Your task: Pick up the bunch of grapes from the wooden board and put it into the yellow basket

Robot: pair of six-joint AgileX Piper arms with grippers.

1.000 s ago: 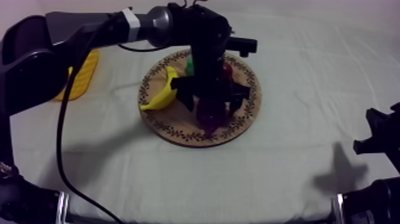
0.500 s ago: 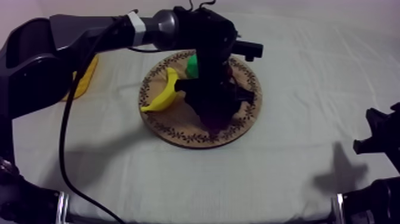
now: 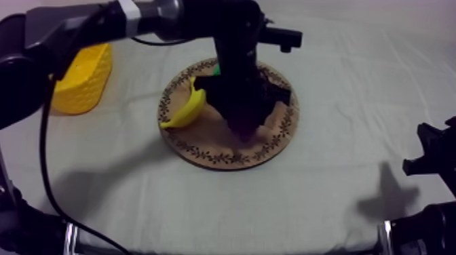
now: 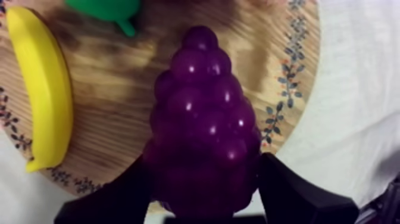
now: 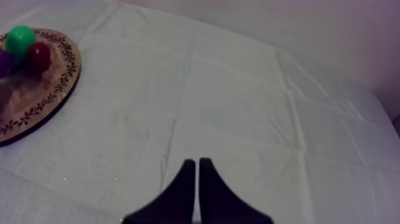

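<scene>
Probably light, stiff and slick, the bunch of grapes point(image 4: 202, 113) is pinched across its broad end by the left claw point(image 4: 202, 193).

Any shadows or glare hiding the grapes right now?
Top view: the left arm casts a shadow on the cloth beside the wooden board and itself covers the bunch of grapes. Left wrist view: only small glints on the grapes, gripped by the left hand; shadow darkens the board near the pear. Right wrist view: dim, even light, no glare.
</scene>
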